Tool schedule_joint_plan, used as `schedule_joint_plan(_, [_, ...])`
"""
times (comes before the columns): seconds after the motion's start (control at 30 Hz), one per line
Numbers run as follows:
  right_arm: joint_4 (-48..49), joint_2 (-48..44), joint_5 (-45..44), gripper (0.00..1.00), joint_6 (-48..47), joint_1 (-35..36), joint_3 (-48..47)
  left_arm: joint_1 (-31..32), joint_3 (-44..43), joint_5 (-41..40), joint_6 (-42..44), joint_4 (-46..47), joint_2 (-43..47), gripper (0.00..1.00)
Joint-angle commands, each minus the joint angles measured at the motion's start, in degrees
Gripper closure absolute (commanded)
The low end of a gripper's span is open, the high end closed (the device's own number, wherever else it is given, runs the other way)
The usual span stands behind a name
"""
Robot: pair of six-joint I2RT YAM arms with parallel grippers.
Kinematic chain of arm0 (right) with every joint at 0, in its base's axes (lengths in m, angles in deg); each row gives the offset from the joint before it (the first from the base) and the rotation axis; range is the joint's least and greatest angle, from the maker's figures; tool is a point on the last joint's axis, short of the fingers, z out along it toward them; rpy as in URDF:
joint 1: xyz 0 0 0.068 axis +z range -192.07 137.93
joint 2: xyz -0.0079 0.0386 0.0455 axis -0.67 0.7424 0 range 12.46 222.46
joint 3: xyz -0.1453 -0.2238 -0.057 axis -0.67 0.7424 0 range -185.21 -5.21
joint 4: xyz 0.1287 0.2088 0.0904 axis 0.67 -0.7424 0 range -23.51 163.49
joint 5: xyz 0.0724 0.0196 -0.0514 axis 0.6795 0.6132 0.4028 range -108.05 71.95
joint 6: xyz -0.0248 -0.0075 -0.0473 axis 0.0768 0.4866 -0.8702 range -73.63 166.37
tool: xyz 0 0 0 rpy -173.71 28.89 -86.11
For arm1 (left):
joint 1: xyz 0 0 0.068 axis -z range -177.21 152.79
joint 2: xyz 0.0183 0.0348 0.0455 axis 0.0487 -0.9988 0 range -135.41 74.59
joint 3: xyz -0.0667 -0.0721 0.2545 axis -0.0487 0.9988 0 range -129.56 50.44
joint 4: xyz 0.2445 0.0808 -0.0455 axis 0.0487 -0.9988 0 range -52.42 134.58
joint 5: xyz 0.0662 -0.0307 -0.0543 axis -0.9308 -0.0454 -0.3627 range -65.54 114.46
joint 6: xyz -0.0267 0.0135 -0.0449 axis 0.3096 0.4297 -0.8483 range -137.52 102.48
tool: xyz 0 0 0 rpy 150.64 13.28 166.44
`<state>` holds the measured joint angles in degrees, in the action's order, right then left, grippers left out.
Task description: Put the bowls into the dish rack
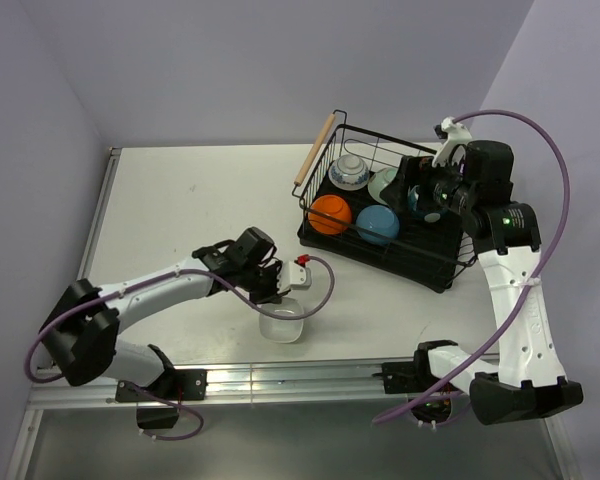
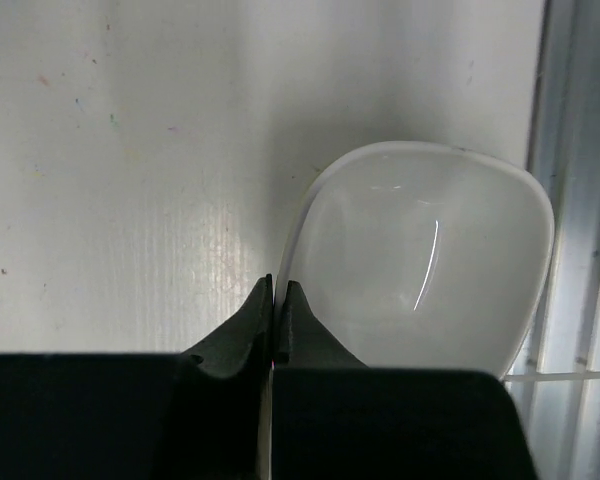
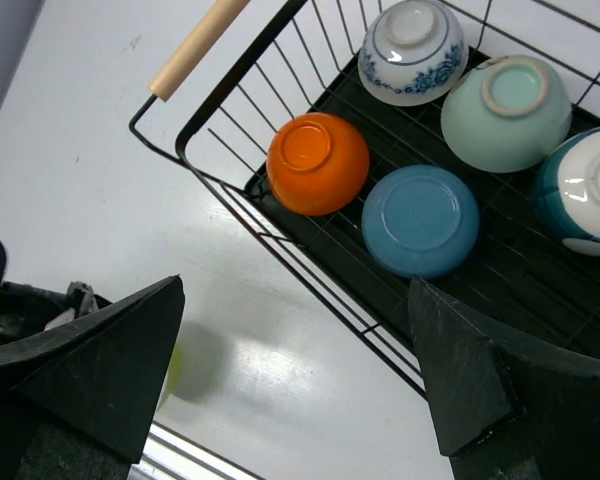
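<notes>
The black wire dish rack (image 1: 420, 262) stands at the right, with a wooden handle (image 1: 314, 150) at its far left end. Several bowls lie upside down in it: orange (image 3: 318, 162), blue (image 3: 420, 220), blue-and-white patterned (image 3: 413, 50), mint green (image 3: 507, 110) and a teal one with a white base (image 3: 590, 190). My left gripper (image 2: 278, 290) is shut on the rim of the squarish white bowl (image 2: 420, 260), which sits upright on the table near the front edge (image 1: 283, 325). My right gripper (image 3: 295, 360) is open and empty, above the rack's right part (image 1: 430, 195).
A metal rail (image 2: 580, 250) runs along the table's front edge, right beside the white bowl. The rack's near wire wall (image 3: 310, 270) lies below my right gripper. Purple walls close in the table at the back and on both sides.
</notes>
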<state>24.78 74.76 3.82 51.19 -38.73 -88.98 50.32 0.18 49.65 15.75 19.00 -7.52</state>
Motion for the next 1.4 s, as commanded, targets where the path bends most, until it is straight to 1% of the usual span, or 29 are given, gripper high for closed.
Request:
schedule_joint_plan(0.0, [1.7, -1.2, 3.6, 0.00, 0.9, -0.4, 0.4, 0.1, -2.7, 4.3, -7.2, -1.4, 6.7, 1.00])
schedule_joint_plan(0.03, [1.4, -1.1, 4.8, 0.00, 1.2, -0.4, 0.4, 0.1, -3.7, 5.0, -10.0, -1.6, 8.0, 1.00])
schedule_joint_plan(0.1, [0.9, -0.4, 8.4, 0.00, 1.4, -0.4, -0.3, 0.1, -7.9, 5.6, -12.1, -2.3, 10.2, 1.00])
schedule_joint_plan(0.17, [-0.1, 0.2, 11.7, 0.00, 1.2, -0.4, -0.9, -0.2, -11.8, 5.6, -14.6, -3.4, 10.3, 1.00])
schedule_joint_plan(0.2, [-0.8, 0.9, 12.7, 0.00, 1.2, -0.5, -1.4, -1.2, -15.4, 5.6, -15.8, -3.9, 10.1, 1.00])
schedule_joint_plan(0.4, [0.0, -0.2, 21.4, 0.00, 2.4, -0.4, 0.7, -5.6, -28.1, 4.2, -19.7, -1.8, 7.9, 1.00])
schedule_joint_plan(0.57, [1.9, -1.3, 27.9, 0.02, 5.3, -0.4, 3.3, -8.5, -32.8, 4.5, -23.5, 1.9, 5.5, 1.00])
schedule_joint_plan(0.67, [4.1, -1.9, 32.3, 0.03, 9.1, -0.4, 6.5, -9.9, -34.0, 6.4, -25.6, 4.6, 4.2, 1.00])
schedule_joint_plan(0.7, [6.0, -2.2, 35.1, 0.04, 11.3, -0.4, 7.5, -10.6, -34.2, 7.3, -26.7, 5.0, 3.8, 1.00])
schedule_joint_plan(0.83, [9.1, -2.9, 39.2, 0.04, 15.2, -0.4, 9.9, -11.8, -35.0, 12.2, -27.7, 6.7, 2.3, 1.00])
schedule_joint_plan(0.93, [11.1, -2.3, 42.0, 0.04, 18.4, -0.3, 11.3, -11.8, -36.0, 13.7, -28.2, 7.6, 1.1, 1.00])
schedule_joint_plan(1.07, [13.4, -0.7, 42.1, 0.04, 21.1, 0.5, 13.4, -11.8, -37.1, 16.7, -29.1, 8.3, -0.5, 1.00])
schedule_joint_plan(1.2, [17.2, 0.1, 43.0, 0.04, 25.6, 1.9, 15.0, -11.8, -36.6, 18.0, -30.2, 9.1, -0.9, 1.00])
schedule_joint_plan(1.37, [20.7, 1.7, 47.8, 0.04, 29.5, 2.9, 15.8, -11.8, -36.2, 17.9, -30.8, 9.8, -1.3, 1.00])
